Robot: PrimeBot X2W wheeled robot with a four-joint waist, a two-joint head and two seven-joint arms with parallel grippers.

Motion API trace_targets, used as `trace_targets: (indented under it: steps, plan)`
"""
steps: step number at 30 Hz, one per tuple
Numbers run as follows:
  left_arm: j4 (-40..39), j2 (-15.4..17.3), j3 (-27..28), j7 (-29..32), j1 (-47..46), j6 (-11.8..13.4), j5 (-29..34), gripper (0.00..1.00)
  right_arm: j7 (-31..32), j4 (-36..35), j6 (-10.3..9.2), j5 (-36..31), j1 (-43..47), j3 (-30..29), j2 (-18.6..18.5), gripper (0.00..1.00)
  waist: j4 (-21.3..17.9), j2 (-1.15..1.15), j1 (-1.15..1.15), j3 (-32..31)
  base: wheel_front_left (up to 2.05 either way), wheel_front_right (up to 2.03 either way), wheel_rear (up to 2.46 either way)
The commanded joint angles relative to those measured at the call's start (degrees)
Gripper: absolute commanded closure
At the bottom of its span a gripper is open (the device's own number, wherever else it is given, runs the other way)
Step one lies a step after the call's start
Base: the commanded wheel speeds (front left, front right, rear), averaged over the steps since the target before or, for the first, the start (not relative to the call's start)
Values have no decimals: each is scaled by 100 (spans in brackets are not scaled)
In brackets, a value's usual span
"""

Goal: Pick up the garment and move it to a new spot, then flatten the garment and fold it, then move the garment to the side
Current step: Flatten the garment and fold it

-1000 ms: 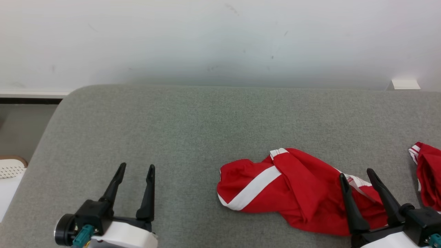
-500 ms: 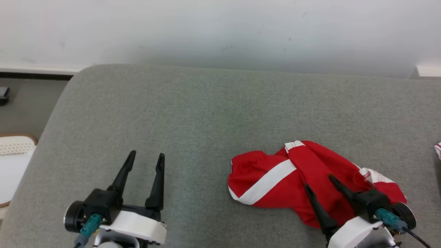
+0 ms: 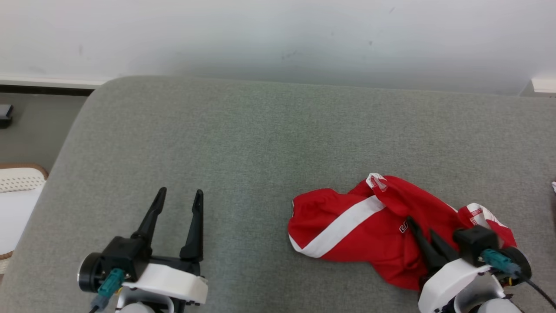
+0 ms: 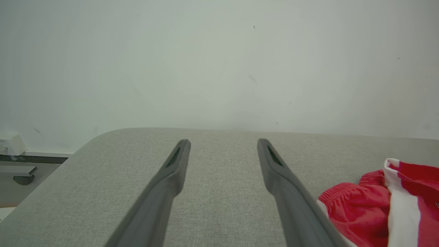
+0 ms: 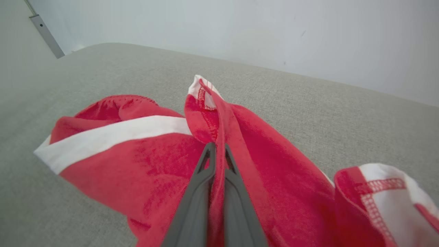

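Note:
The garment (image 3: 347,226) is red with a white stripe and lies crumpled on the grey cushion (image 3: 260,143), right of centre. My right gripper (image 3: 421,230) is shut on a raised fold of its red cloth. In the right wrist view the gripper (image 5: 217,147) pinches a ridge of the garment (image 5: 137,164) between its two fingers, and a white-trimmed hem stands up just beyond. My left gripper (image 3: 180,193) stands open at the lower left, apart from the cloth. The left wrist view shows the left gripper (image 4: 223,142) with nothing between its fingers and the garment (image 4: 356,212) off to its right.
The cushion's rounded left edge (image 3: 65,148) drops to the floor, where a white basket-like thing (image 3: 17,182) stands. A white wall (image 3: 278,34) runs behind the cushion. A bit of white cloth (image 3: 554,186) peeks in at the right edge.
The head camera has shifted. My right gripper moved in over the garment and shut on a fold, which now stands up as a ridge. The left gripper stayed open.

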Motion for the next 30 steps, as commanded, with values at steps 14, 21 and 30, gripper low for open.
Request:
trace_targets:
  steps: [14,21,30]
  plan:
    - [-48,6,194,-11,247,-63,144,0,-138,-919,-16,579,1357,-2432,593,100,-376,0,0,-163,0,0,0]
    - [-34,10,190,-11,241,-95,158,0,-446,-279,-16,1249,1327,-2652,591,0,-427,0,0,-149,0,0,0]
    - [-71,-30,266,-12,290,-69,209,0,-839,-992,-16,315,1176,-2212,579,0,-366,0,0,-170,0,0,0]
